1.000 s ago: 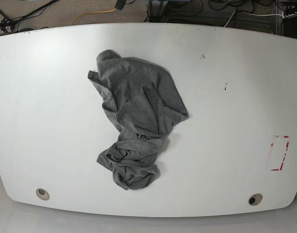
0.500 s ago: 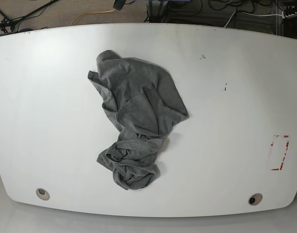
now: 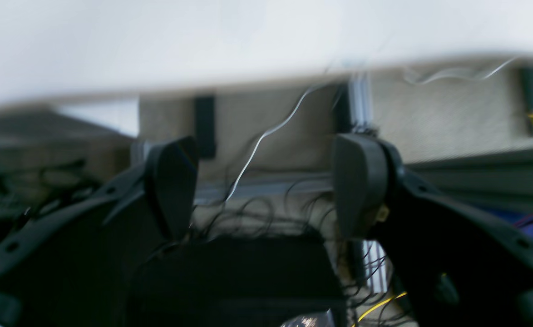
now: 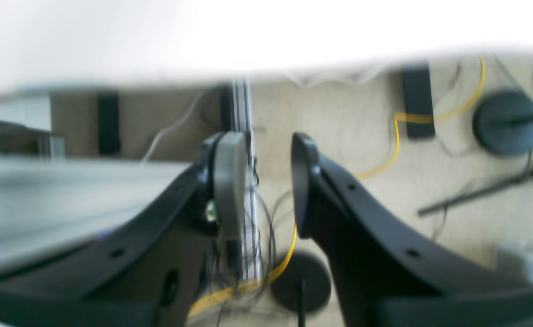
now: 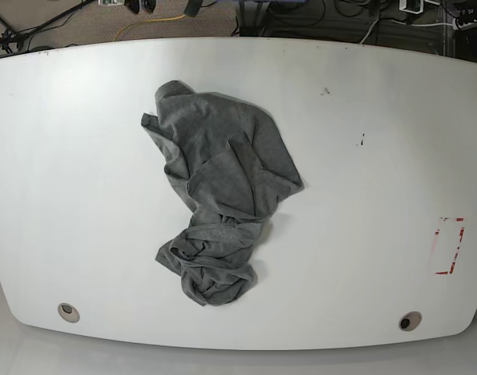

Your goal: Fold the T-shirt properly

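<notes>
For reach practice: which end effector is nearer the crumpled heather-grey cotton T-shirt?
Probably right: right end effector beyond the table's far edge on the T-shirt's side; left end effector opposite side.

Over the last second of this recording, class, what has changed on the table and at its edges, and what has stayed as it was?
Two small things have come into the base view at its top edge, one near the left and one near the right; they are too small to name. Nothing was taken hold of or let go. The crumpled T-shirt lies in the same heap on the white table.
</notes>
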`<action>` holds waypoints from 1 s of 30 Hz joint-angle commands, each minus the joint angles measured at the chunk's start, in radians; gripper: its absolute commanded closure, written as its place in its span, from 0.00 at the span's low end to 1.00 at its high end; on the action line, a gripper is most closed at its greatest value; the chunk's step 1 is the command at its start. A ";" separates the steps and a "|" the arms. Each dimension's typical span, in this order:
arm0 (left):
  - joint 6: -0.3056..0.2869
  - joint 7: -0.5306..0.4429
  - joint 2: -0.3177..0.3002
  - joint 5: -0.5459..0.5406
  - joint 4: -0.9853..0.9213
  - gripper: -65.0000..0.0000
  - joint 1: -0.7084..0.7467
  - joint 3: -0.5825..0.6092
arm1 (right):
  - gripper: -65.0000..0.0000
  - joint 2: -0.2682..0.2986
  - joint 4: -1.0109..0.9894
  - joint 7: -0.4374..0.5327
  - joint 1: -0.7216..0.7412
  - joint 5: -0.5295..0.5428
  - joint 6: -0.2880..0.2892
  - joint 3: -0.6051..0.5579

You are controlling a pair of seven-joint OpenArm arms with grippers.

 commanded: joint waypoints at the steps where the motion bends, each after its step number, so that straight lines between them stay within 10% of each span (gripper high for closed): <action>1: 0.007 -0.017 -0.002 -0.002 0.023 0.33 0.014 0.007 | 0.74 0.004 0.022 0.026 0.041 -0.003 0.002 0.018; 12: 0.008 -0.017 0.024 -0.003 0.023 0.33 -0.071 0.072 | 0.73 0.076 0.036 -0.083 0.305 -0.004 0.002 0.028; 22: 0.010 -0.017 0.068 -0.002 0.023 0.33 -0.091 0.070 | 0.73 0.137 0.033 -0.422 0.649 0.006 0.008 0.024; 26: 0.010 -0.017 0.070 0.000 0.021 0.33 -0.093 0.070 | 0.73 0.136 0.019 -0.565 0.815 -0.003 0.096 0.024; 30: 0.010 -0.017 0.070 0.000 0.021 0.33 -0.116 0.070 | 0.58 0.134 -0.035 -0.683 0.980 -0.001 0.132 0.024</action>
